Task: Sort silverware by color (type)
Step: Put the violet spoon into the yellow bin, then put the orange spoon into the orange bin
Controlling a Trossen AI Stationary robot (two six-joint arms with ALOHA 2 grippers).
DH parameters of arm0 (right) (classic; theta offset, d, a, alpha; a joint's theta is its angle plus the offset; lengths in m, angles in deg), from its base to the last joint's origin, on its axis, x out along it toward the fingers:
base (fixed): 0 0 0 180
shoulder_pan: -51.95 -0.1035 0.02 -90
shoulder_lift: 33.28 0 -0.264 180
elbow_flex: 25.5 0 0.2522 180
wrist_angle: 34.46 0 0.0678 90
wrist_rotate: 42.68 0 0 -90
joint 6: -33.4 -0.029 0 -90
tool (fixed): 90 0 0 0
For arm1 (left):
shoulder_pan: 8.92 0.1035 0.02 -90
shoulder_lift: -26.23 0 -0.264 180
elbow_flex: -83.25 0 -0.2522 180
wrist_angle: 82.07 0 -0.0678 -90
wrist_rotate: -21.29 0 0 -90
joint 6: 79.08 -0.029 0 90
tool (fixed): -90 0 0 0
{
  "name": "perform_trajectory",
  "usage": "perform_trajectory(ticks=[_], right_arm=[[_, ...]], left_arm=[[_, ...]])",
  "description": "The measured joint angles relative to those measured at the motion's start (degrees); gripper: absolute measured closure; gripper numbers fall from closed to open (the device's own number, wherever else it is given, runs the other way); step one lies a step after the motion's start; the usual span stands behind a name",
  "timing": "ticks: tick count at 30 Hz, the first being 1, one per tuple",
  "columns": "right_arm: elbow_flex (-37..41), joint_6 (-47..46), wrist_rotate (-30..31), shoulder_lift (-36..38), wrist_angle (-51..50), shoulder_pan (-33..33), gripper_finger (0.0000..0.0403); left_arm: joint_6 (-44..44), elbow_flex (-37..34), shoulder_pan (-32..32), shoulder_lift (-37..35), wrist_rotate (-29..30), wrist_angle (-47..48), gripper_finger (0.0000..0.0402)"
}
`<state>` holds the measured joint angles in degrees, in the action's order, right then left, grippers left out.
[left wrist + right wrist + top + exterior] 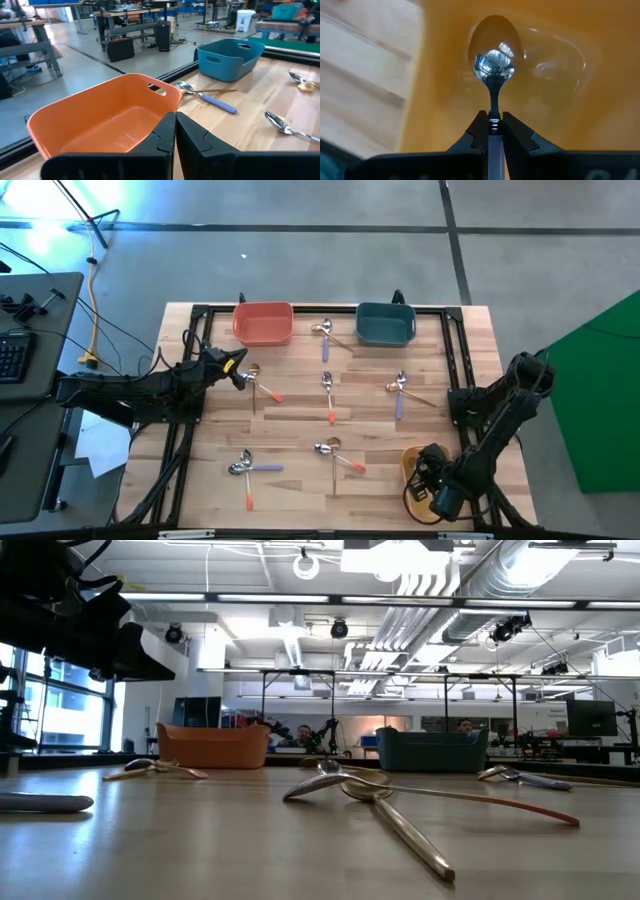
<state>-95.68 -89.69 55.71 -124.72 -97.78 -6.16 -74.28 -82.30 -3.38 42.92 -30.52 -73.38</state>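
Observation:
My right gripper [432, 475] hangs over the yellow bowl [410, 463] at the table's near right corner, shut on a spoon [494, 62] whose shiny bowl points down into the yellow bowl [560, 100]. My left gripper [237, 370] waits shut at the table's left, level, its fingers [175, 135] facing the coral bowl [100, 120]. More spoons lie flat on the wood: an orange-handled one [262, 386] by the left gripper, another [329, 395] at the centre, crossed pairs [245, 467] [337, 452] nearer the front. My right gripper pinches the spoon's thin neck [493, 122], just behind the metal bowl, between its two fingers. The fingers come from above, pointing down, and lie along the spoon. The spoon hangs bowl-end down inside the yellow bowl; I cannot tell whether it touches the bottom.
The coral bowl [263, 322] and a teal bowl [386, 323] stand at the far edge, with a spoon pair [325, 330] between them. A purple and a gold spoon [400, 390] lie crossed right of centre. A black frame [455, 360] borders the tabletop.

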Motion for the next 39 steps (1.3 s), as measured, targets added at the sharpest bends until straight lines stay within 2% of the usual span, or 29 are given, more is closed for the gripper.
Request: perform_trajectory(ticks=[4,8,11,14,16,19,23,29,33,36,39], right_arm=[[2.4,-0.4,-2.1,0.0,1.6,0.4,0.0386],[4.3,0.6,-7.4,0.0,4.9,1.3,0.0380],[5.3,1.5,-10.5,0.0,7.1,1.9,0.0352],[5.1,4.8,-10.9,0.0,7.4,2.6,0.0313],[4.3,7.8,-11.0,0.0,6.6,3.5,0.0293],[1.5,15.4,-11.8,0.0,3.3,5.3,0.0279],[-4.6,26.9,-12.9,0.0,-4.9,8.0,0.0278],[-13.6,39.6,-12.9,0.0,-16.0,12.3,0.0291],[-16.7,52.6,-10.6,0.1,-15.2,16.8,0.0307],[-16.6,65.3,-4.4,0.1,-9.6,20.6,0.0322],[-15.3,77.8,-2.5,0.1,-2.5,25.5,0.0339]], left_arm=[[-0.4,0.0,0.0,0.1,-0.3,1.0,0.0397],[-0.4,0.0,0.0,0.1,-2.4,1.0,0.0397],[0.8,0.0,0.0,0.1,-6.1,1.0,0.0397],[-1.0,0.0,0.0,0.1,-10.6,0.4,0.0397],[1.3,0.0,0.0,0.1,-12.9,-1.1,0.0397],[5.3,0.0,0.0,0.1,-16.2,-3.4,0.0397],[6.2,0.0,0.0,0.1,-19.6,-4.1,0.0397],[4.6,0.0,0.0,0.2,-20.8,-2.2,0.0397],[4.1,0.0,0.0,0.2,-21.6,-2.1,0.0397],[5.5,0.0,0.1,0.2,-21.0,-2.1,0.0397],[6.0,0.0,0.1,0.2,-21.3,-1.9,0.0397]])
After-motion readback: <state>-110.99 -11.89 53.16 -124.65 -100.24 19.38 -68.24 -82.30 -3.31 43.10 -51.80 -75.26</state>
